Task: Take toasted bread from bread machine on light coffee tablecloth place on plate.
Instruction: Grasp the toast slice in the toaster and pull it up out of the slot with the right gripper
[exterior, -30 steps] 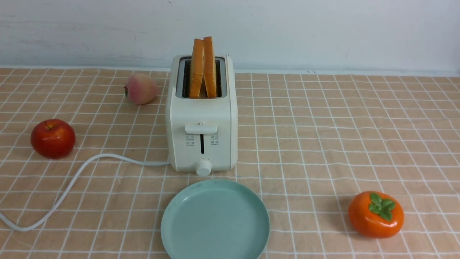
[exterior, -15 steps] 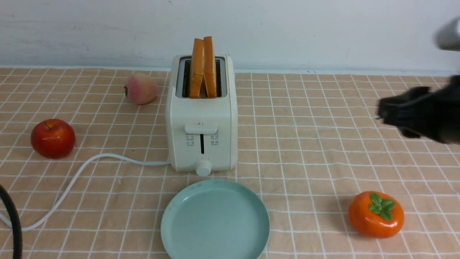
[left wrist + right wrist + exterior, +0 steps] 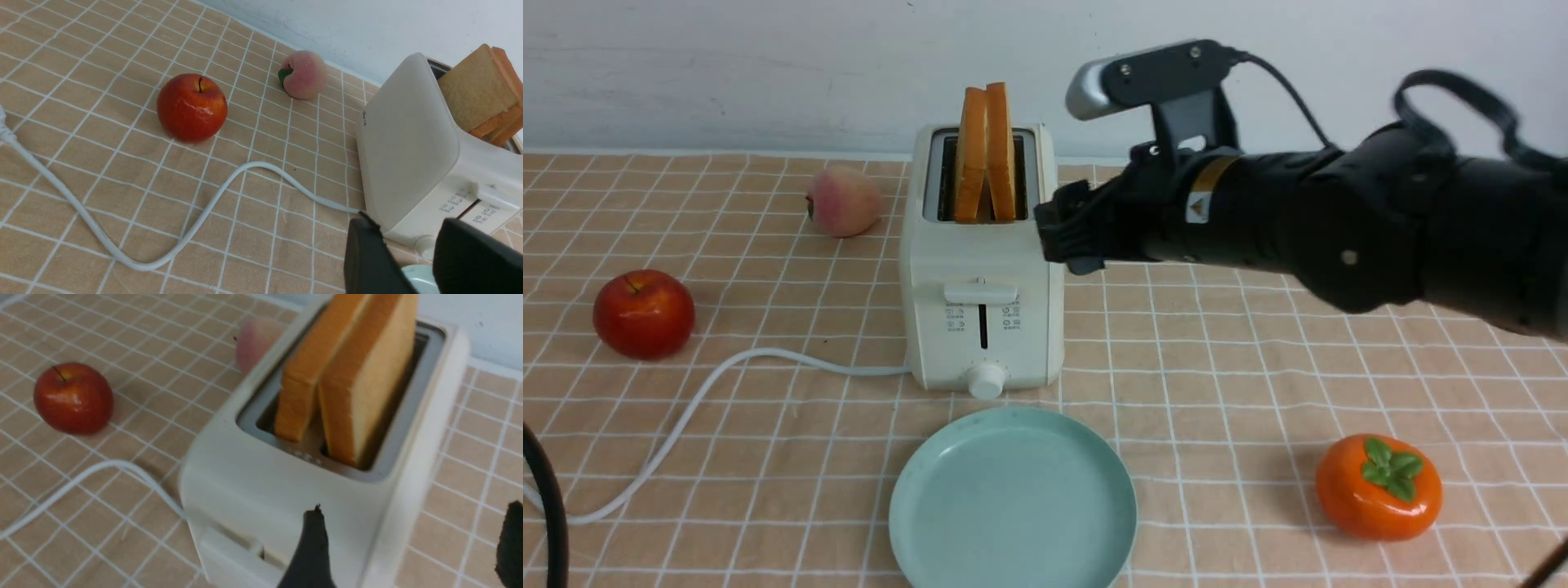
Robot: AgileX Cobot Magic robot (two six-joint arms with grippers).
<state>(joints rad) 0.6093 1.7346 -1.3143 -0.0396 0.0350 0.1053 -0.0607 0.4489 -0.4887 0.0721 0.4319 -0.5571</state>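
Two toasted bread slices [image 3: 984, 151] stand upright, leaning together, in the slots of the cream bread machine [image 3: 980, 269] on the light coffee tablecloth [image 3: 1258, 367]. The mint plate [image 3: 1013, 498] lies empty in front of it. My right gripper [image 3: 1058, 233] is open and empty, level with the toaster's top right edge, just right of the toast; its wrist view shows the toast [image 3: 347, 375] ahead of the gripper [image 3: 410, 526]. My left gripper [image 3: 412, 245] is open and empty, high above the table; it is out of the front view.
A red apple [image 3: 643, 314] and a peach [image 3: 843, 202] lie left of the toaster. An orange persimmon [image 3: 1378, 487] lies front right. The white cord [image 3: 686, 416] curves across the front left. A white wall stands behind.
My right arm has swept in from the right edge to the toaster's right side. The toast, toaster and plate have not moved.
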